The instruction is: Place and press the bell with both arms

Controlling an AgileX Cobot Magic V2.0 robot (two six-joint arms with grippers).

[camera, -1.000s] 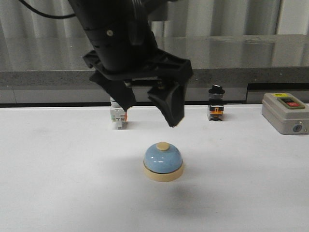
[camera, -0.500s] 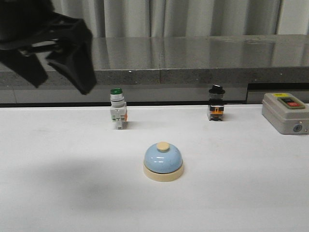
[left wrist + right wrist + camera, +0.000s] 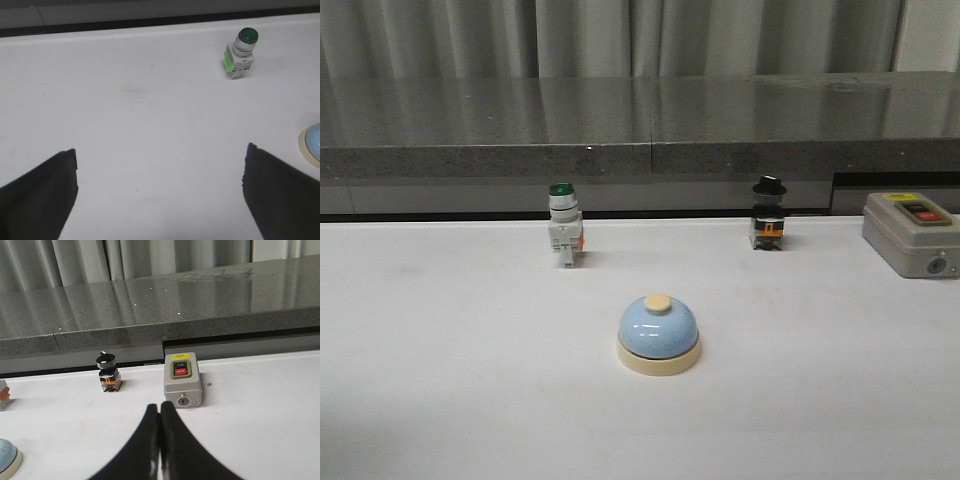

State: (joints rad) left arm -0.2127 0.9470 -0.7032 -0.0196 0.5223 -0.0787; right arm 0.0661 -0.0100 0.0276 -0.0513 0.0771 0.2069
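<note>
The light-blue bell (image 3: 658,334) with its cream base ring and cream button stands alone on the white table, near the middle in the front view. Neither arm shows in that view. In the left wrist view my left gripper (image 3: 160,157) is open wide over bare table, and only the bell's edge (image 3: 312,144) shows at the frame's border beyond one finger. In the right wrist view my right gripper (image 3: 159,407) is shut with nothing in it, its tips pointing at the grey box; a sliver of the bell (image 3: 7,457) appears in the corner.
A green-capped white pushbutton switch (image 3: 563,233) and a black-knobbed selector switch (image 3: 767,214) stand at the table's back. A grey box with a red button (image 3: 911,234) sits at the back right. A dark stone ledge (image 3: 640,120) runs behind the table.
The left arm, which hung open right above the bell earlier, has swung away to the left and out of the front view. The bell has not moved.
</note>
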